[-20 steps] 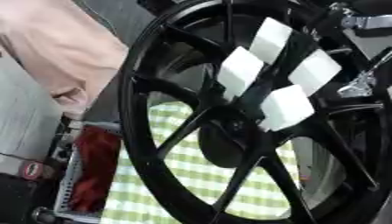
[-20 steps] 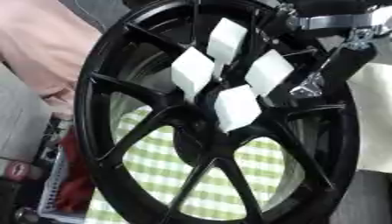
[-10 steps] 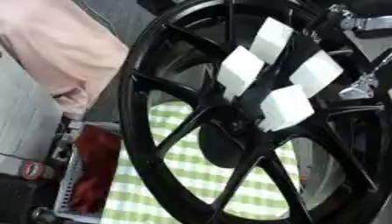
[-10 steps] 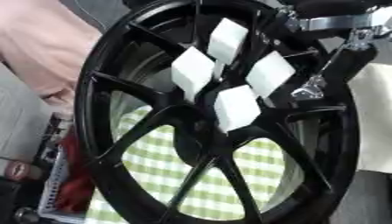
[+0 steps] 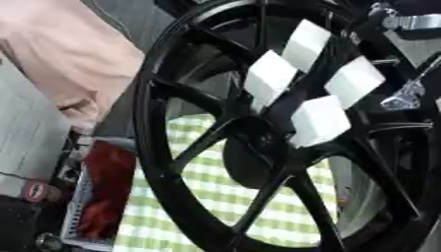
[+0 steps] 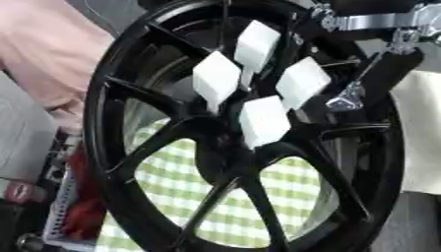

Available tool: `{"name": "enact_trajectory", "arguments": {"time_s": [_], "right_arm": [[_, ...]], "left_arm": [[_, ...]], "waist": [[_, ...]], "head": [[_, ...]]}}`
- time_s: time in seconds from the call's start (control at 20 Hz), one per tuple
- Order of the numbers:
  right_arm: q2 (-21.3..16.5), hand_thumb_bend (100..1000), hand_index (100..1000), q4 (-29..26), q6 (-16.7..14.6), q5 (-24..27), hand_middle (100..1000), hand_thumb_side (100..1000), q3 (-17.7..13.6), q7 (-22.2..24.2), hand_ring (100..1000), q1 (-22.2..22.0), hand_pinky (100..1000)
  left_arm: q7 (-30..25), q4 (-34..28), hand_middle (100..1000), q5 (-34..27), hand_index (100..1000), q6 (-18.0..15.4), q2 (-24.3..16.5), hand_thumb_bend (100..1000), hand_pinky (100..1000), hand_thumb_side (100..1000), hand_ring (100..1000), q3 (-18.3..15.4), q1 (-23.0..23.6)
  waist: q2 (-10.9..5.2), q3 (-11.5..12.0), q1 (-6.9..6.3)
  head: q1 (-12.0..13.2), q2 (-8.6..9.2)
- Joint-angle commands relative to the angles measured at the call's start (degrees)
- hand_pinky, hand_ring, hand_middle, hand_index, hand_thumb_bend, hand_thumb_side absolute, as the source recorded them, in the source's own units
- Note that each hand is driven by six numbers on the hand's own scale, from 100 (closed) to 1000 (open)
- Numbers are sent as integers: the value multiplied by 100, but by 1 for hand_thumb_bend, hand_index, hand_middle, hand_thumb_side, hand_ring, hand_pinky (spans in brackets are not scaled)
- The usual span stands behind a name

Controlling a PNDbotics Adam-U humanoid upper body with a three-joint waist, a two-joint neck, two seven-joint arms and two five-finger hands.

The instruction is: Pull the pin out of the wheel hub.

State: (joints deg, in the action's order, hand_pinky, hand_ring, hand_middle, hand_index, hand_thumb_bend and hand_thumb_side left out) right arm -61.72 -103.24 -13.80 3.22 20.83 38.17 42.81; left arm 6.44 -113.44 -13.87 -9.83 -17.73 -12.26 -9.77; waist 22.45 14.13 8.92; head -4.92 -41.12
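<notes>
The wheel hub lies flat and fills both views, its spoked face turned toward the robot's head so that the centre is reachable from above. It is a black alloy casting with a satin sheen; thin paired spokes fan from a dark central boss to a broad outer rim.

Four white blocks project from the face around the centre, arranged in a diamond. Each is flat-faced, square in outline and matte, like foam or plastic. They appear to be the heads of the pins named in the task; which one is to be withdrawn cannot be told.

The robot's right arm enters from the upper right corner. A silver joint and a small bright metal link show beside the rim, close to the right-hand block. The right hand itself is not clearly distinguishable, so its fingers cannot be judged. The left hand shows in neither view.

Through the spokes a green-and-white checked cloth covers the table, cushioning the rim. A pale perforated tray holding something red sits at the lower left
</notes>
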Motion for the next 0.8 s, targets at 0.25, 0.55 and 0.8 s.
{"name": "enact_trajectory", "arguments": {"time_s": [0.25,0.55,0.8], "right_arm": [[-125,404,439,-92,345,88,259,114,-214,-111,537,134,728],[-103,425,430,-111,585,160,249,152,-288,-123,522,194,709],[-83,389,413,-105,829,378,231,244,-313,-107,505,233,687]], "left_arm": [[22,-115,620,0,786,-12,-130,100,907,789,617,-49,-20],[39,-115,620,4,786,-9,-134,100,907,789,616,-58,4],[46,-115,619,5,785,-4,-132,100,906,789,616,-64,18]], "waist": [[-146,-30,-58],[-180,-66,-62],[-202,-75,-70]], "head": [[15,12],[38,3],[42,7]]}}
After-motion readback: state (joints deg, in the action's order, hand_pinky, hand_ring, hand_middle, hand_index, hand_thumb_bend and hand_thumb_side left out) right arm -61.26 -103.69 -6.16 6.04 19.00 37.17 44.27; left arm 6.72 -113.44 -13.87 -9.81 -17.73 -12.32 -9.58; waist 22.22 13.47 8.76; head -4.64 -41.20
